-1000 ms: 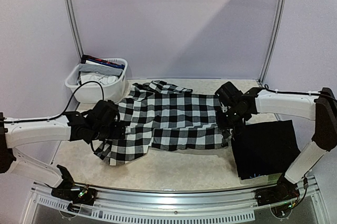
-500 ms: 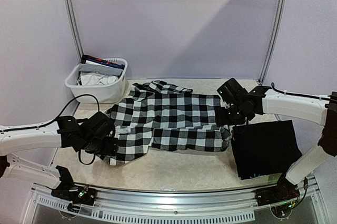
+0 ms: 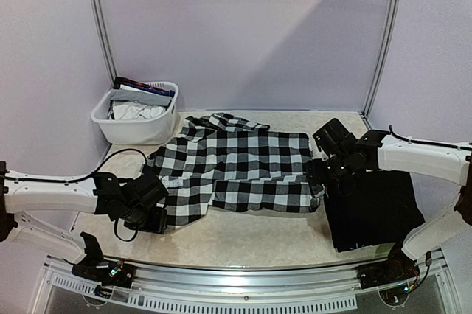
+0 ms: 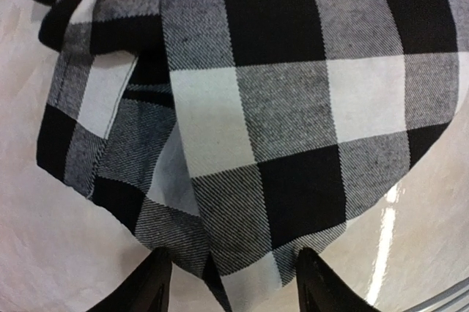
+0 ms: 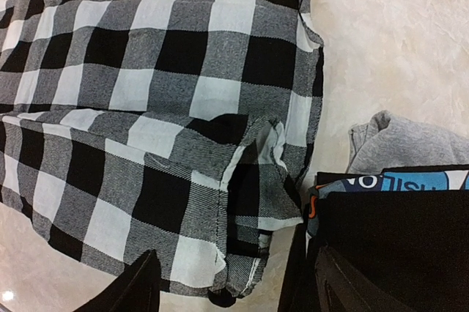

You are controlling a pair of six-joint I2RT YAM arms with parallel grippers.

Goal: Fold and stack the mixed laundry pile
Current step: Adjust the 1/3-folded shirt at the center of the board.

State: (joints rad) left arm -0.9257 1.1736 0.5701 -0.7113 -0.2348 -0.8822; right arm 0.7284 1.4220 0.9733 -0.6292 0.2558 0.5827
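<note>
Left arm [image 3: 51, 194] and right arm [image 3: 424, 155] low, extended, jaws apart.

A black-and-white checkered cloth shirt [image 3: 236, 170] lies spread on the pale table [image 3: 243, 244]. Behind its left end stands a white plastic basket [image 3: 140, 133] holding bundled garments [image 3: 140, 110]. A folded black cloth stack [image 3: 376, 207] lies beside its right end.

- Your top view looks down from behind, far enough to take in the whole table [image 3: 243, 244].
- Both your wrist views look down close on the shirt [image 4: 278, 107], opposite ends.
</note>
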